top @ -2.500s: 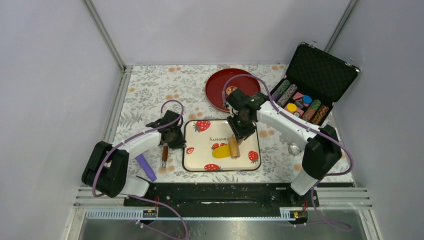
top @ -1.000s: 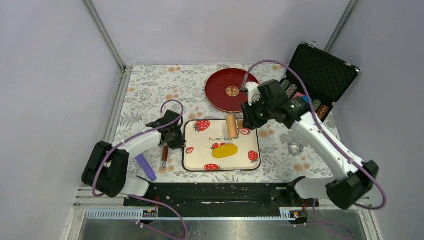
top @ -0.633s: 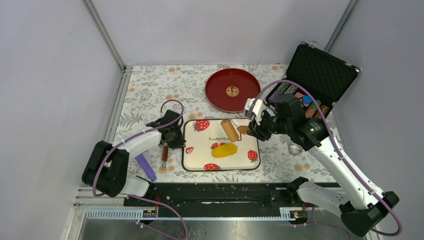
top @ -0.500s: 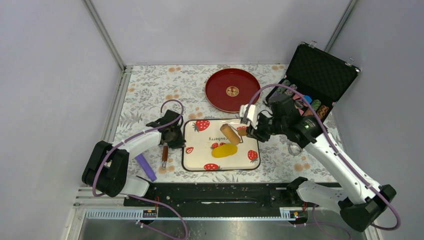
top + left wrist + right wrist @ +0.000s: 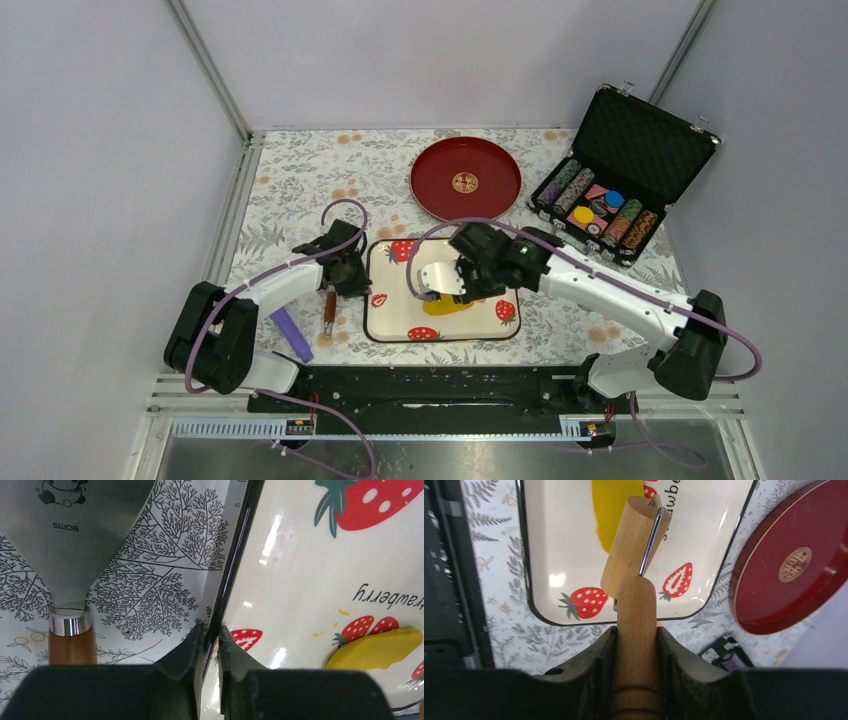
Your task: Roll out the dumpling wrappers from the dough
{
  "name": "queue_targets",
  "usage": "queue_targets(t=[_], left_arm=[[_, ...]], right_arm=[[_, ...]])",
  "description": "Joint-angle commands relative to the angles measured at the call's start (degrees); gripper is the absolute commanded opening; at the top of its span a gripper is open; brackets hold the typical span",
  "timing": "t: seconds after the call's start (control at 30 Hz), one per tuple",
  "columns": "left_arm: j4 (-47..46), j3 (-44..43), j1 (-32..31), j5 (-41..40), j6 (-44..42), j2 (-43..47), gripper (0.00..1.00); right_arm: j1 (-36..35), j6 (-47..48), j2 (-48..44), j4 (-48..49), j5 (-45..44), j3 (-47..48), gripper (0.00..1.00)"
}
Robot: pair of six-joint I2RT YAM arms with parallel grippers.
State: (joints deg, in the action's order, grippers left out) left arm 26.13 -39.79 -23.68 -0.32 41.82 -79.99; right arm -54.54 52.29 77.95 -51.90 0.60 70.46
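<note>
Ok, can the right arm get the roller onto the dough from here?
Probably yes. The right gripper holds the roller by its handle, its drum over the dough on the tray, nothing between. The left gripper pinches the tray's left rim.

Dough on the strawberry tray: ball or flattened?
Flattened. The dough lies as a low, elongated yellow patch on the strawberry tray; in the right wrist view the wooden roller covers part of it.

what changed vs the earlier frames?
The right gripper, gripping the roller throughout, lifted it off the dough, keeping it over the tray. The left gripper stayed pinched on the tray's left rim; dough, tray unmoved.
</note>
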Motion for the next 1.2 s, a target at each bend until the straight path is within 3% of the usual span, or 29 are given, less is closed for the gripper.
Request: queue_targets(t=[0.0,0.63,0.93,1.17], left_arm=[[5.84,1.21,0.48,-9.41,-1.48,-2.23,0.00],[5.86,1.20,0.39,-9.52,-1.48,-2.20,0.00],[5.95,1.13,0.39,-9.53,-1.48,-2.29,0.00],[5.91,1.12,0.30,-9.53,-1.48,-2.30,0.00]], right_arm=[[-3.94,4.49,2.12,1.66,-11.69,3.19,0.00],[-11.21,5.01,9.00,4.08,-13.09,0.84,0.00],[-12.50,3.18,11.05,4.24,-14.46,-5.44,0.00],[-14.22,-0.29,10.76,5.96,-10.52,-11.17,0.00]])
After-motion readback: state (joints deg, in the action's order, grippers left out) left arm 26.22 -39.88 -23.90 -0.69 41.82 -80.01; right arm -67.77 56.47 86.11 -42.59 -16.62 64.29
